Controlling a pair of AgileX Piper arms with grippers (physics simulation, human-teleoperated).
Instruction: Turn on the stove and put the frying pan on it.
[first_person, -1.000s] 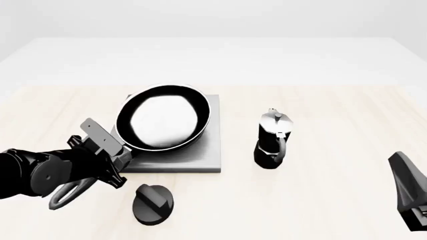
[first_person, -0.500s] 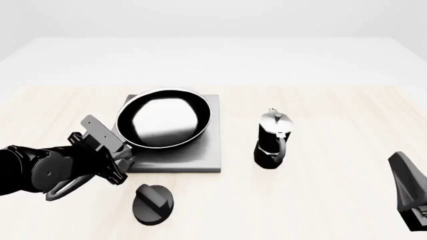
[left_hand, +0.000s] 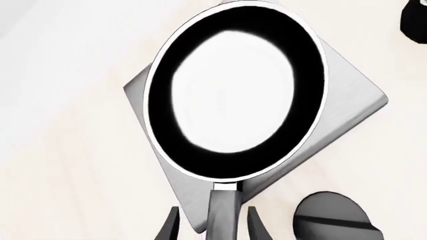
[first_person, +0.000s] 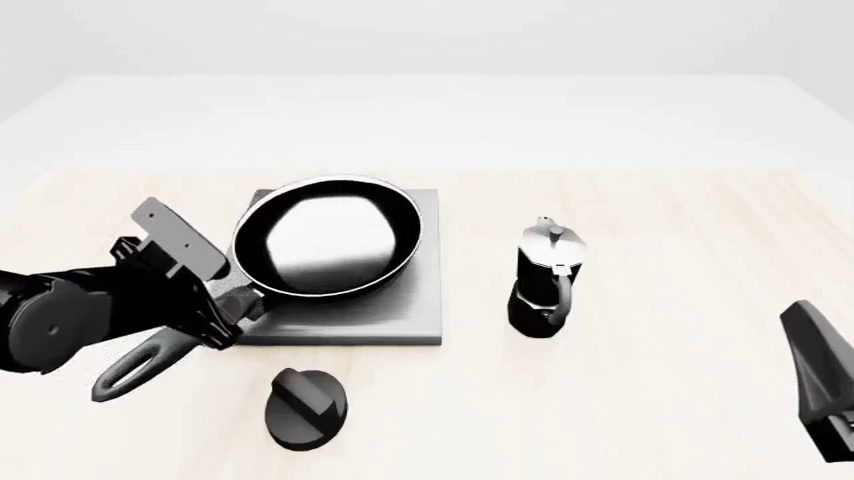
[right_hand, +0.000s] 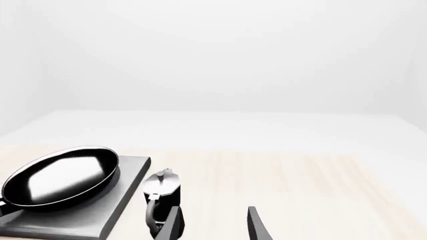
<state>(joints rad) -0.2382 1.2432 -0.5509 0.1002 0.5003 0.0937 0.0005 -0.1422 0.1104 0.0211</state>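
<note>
The frying pan (first_person: 328, 245) sits on the stove (first_person: 400, 312), its long axis running from the bowl to the handle at near left, where the left gripper (left_hand: 212, 229) straddles the handle, jaws narrowly apart, contact unclear. Placement appears complete; next, judged, release and turn the knob (first_person: 306, 406) just near of the slab. The right gripper (right_hand: 212, 227) idles empty, parted, at near right.

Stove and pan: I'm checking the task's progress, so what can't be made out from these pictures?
- Stove rings: hidden under the frying pan, every view.
- Knob setting: front view shows no marks; left wrist view's edge cuts it off.
- Left pincer contact with the handle: fingers flank it, tips cut off.
- Right pincer: mostly off the front view's edge.
</note>
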